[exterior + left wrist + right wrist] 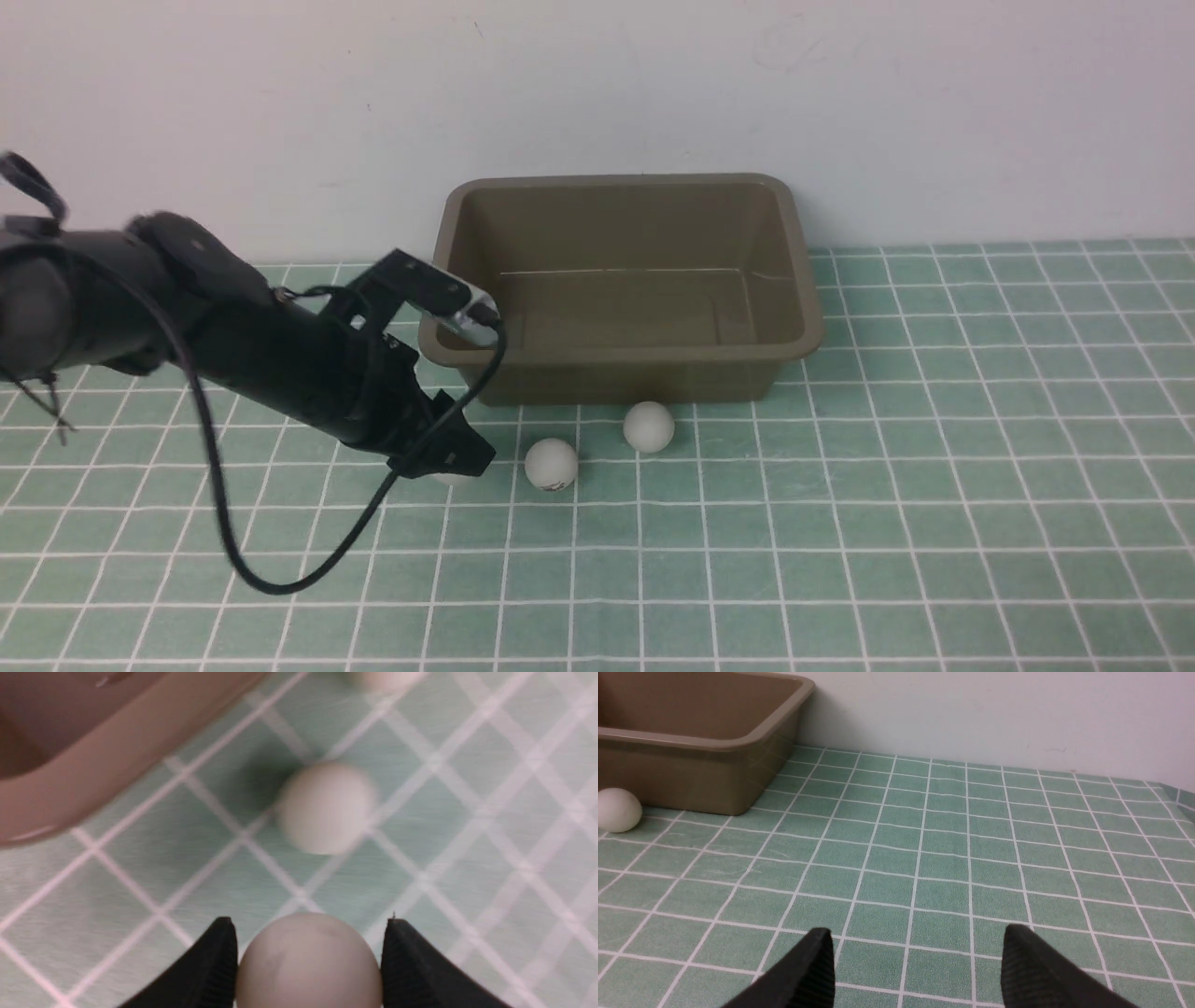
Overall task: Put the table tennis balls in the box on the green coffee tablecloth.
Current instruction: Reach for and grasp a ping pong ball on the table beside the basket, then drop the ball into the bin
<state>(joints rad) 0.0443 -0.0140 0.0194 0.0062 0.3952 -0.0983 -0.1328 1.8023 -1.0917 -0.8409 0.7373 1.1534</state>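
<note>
The olive-brown box (621, 369) stands open on the green coffee tablecloth (840, 523), against the wall. Two white table tennis balls (551, 464) (648, 426) lie on the cloth just before its front wall. My left gripper (453, 462) is low on the cloth left of them, and only a sliver of a third ball (448, 479) shows beneath it. In the left wrist view this ball (308, 961) fills the gap of the left gripper (309, 921), both fingers touching it. My right gripper (915, 935) is open above bare cloth, with nothing between its fingers.
The white wall runs right behind the box. A black cable (280, 579) loops from the left arm down over the cloth. The right wrist view shows one ball (616, 809) beside the box corner (738, 788) and the cloth's far right edge (1176, 795).
</note>
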